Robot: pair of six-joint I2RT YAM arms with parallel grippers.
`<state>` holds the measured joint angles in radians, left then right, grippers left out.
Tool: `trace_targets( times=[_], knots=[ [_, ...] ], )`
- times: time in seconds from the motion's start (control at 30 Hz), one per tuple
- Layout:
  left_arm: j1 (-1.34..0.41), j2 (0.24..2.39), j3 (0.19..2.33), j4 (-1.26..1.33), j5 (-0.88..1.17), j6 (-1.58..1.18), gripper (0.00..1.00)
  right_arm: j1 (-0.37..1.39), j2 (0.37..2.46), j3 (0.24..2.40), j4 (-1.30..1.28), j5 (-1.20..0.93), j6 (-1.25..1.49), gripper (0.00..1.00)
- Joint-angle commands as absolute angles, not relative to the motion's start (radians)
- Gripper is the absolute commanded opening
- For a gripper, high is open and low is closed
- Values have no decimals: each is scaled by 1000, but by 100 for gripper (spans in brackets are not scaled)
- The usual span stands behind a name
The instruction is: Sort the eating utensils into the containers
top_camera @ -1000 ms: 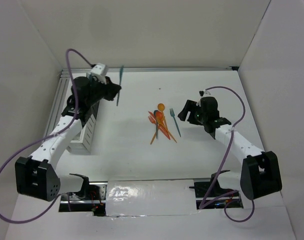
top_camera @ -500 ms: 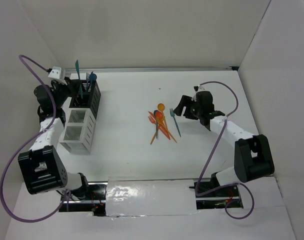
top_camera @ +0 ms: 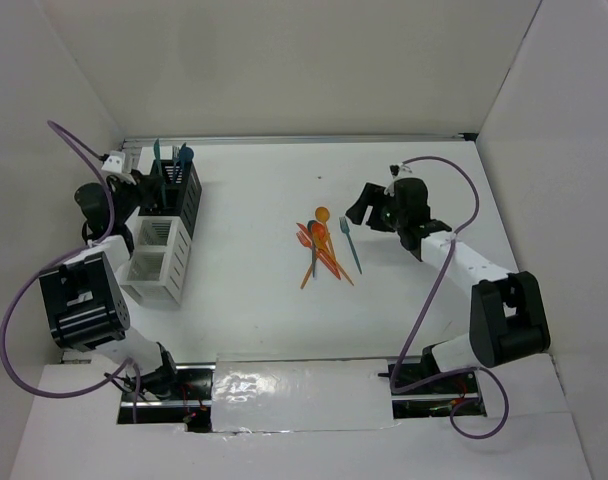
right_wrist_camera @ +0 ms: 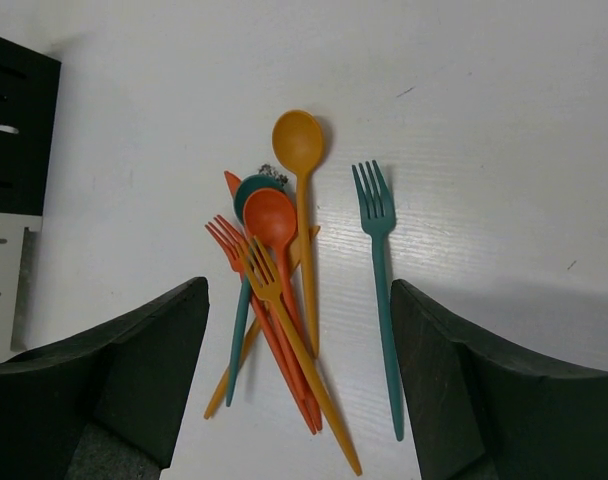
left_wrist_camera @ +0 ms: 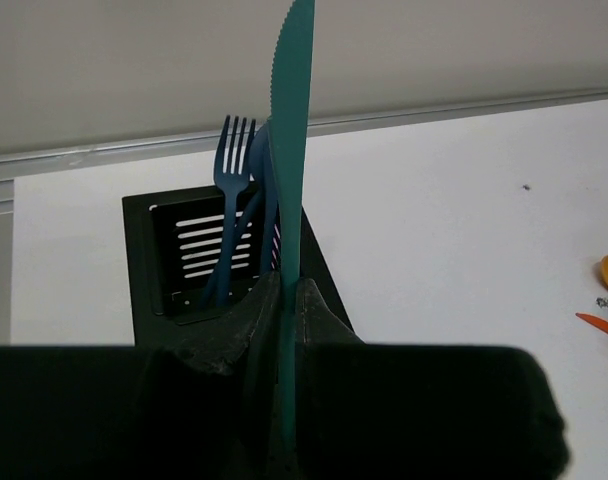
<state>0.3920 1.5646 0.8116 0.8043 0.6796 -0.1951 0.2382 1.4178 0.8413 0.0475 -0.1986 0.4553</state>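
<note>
- White desk (top_camera: 254, 300), boxed in by plain white walls.
- At 10 o'clock on the desk, left gripper (left_wrist_camera: 287, 300) clenched on a teal knife (left_wrist_camera: 292, 140), blade upright, serrated edge to the left in the wrist view.
- Just behind the knife, black mesh bin (left_wrist_camera: 140, 270), a blue fork (left_wrist_camera: 232, 160) standing inside, tines up.
- At 6 o'clock of that bin, white compartments (top_camera: 179, 262) in the same row.
- Mid-desk, a crossed pile of orange, red-orange and teal utensils (right_wrist_camera: 274, 220), lying flat.
- At 3 o'clock of the pile, lone teal fork (right_wrist_camera: 382, 270), slightly apart, tines toward 12.
- Right gripper (right_wrist_camera: 299, 330) released, jaws spread wide, pile and fork framed between its fingers in the wrist view.
</note>
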Motion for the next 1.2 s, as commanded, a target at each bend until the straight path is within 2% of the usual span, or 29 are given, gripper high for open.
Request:
trace_targets(
  times=[0.0, 0.2, 0.27, 0.4, 0.57, 0.63, 0.77, 0.87, 0.97, 1.0, 1.07, 1.17],
  knots=[
    [402, 1577, 796, 974, 744, -204, 17, 248, 1378, 834, 103, -184, 454, 80],
    [402, 1569, 762, 968, 724, -209, 35, 250, 1379, 833, 80, -175, 445, 84],
    [405, 1539, 750, 965, 703, -210, 47, 255, 1378, 833, 80, -175, 445, 86],
    [400, 1442, 768, 852, 640, -198, 62, 253, 1365, 833, 80, -175, 437, 89],
    [364, 1242, 849, 637, 629, -192, 67, 258, 1353, 824, 80, -184, 414, 90],
    [340, 1195, 926, 467, 600, -138, 68, 258, 1356, 813, 80, -184, 411, 90],
    [136, 1128, 1085, 155, 526, -100, 69, 258, 1367, 822, 28, -129, 414, 89],
    [-38, 1135, 1159, 16, 384, -90, 70, 258, 1374, 833, 0, -104, 411, 86],
    [-238, 1199, 1222, -115, 370, -185, 68, 253, 1402, 833, -15, -80, 402, 83],
    [-230, 1233, 1220, -129, 376, -225, 67, 256, 1405, 833, -15, -63, 403, 83],
    [-392, 1296, 1160, -117, 345, -343, 67, 253, 1397, 802, -2, -63, 419, 83],
    [-452, 1400, 1172, -156, 334, -409, 65, 253, 1385, 790, -2, -63, 420, 83]
  ],
)
